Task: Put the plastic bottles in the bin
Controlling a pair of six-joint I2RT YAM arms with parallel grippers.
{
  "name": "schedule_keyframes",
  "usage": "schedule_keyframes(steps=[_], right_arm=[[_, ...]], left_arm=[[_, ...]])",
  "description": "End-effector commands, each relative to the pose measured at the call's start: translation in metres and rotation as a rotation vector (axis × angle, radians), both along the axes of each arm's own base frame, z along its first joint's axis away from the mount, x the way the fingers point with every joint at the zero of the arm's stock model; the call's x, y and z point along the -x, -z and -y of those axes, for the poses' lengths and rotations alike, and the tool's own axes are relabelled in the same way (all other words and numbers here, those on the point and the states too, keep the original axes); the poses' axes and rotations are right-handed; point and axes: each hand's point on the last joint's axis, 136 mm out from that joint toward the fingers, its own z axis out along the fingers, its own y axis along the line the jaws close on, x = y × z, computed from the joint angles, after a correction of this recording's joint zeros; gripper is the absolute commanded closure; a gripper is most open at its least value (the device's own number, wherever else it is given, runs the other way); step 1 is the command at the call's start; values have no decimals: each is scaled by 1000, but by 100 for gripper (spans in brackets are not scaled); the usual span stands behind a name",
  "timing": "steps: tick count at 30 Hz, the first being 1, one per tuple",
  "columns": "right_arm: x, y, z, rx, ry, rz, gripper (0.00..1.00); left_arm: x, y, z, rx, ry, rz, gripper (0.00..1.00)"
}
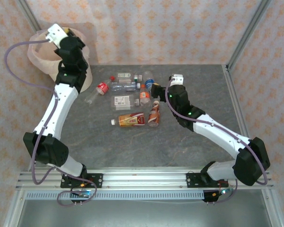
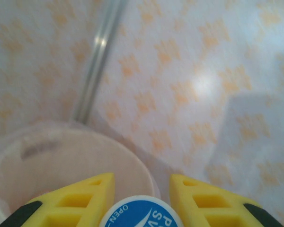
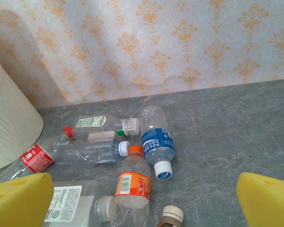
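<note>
1. Plastic bottles (image 1: 122, 100) lie in a loose cluster on the grey marbled tabletop (image 1: 132, 151), to the right of the round cream-white bin (image 1: 35, 59) lined with a pinkish plastic bag.
2. The left gripper (image 1: 54, 33) hangs over the bin's mouth. In its wrist view the yellow fingers (image 2: 85, 194) are clenched on a round blue-and-white bottle end (image 2: 141, 213) (its print is cut off by the frame edge), with the bin's rim curving below.
3. The right gripper (image 1: 155, 90) hovers well above the table at the right side of the cluster, released, its yellow fingers (image 3: 19, 201) spread wide apart.
4. Ahead of it, a clear bottle with a blue label and white cap (image 3: 158, 142) lies touching a clear bottle with an orange label and orange cap (image 3: 132, 182).
5. Further left lie a crushed red-labelled bottle (image 3: 36, 157), a green-and-white-labelled bottle (image 3: 92, 122) nearer the wall, and a white-labelled bottle (image 3: 66, 203) at the lower edge.
6. Seen from above, an amber-coloured bottle (image 1: 131, 120) and a brown-patterned bottle (image 1: 154, 115) lie side by side, nearest the arm bases.
</note>
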Motion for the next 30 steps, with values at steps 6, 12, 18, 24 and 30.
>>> schedule_keyframes(steps=[6, 12, 18, 24, 30], right_arm=[[3, 2, 11, 5, 47, -12, 1], [4, 3, 10, 17, 40, -21, 1], [3, 4, 9, 28, 39, -27, 1], [2, 4, 10, 34, 42, -33, 1], [0, 9, 18, 22, 95, -40, 1]], left_arm=[[-17, -35, -58, -93, -200, 50, 100], [-40, -6, -97, -107, -316, -75, 100], [-60, 39, -145, 14, -383, -179, 86], [-65, 41, -164, 15, -411, -247, 0], [-65, 43, -150, 58, -285, -305, 0]])
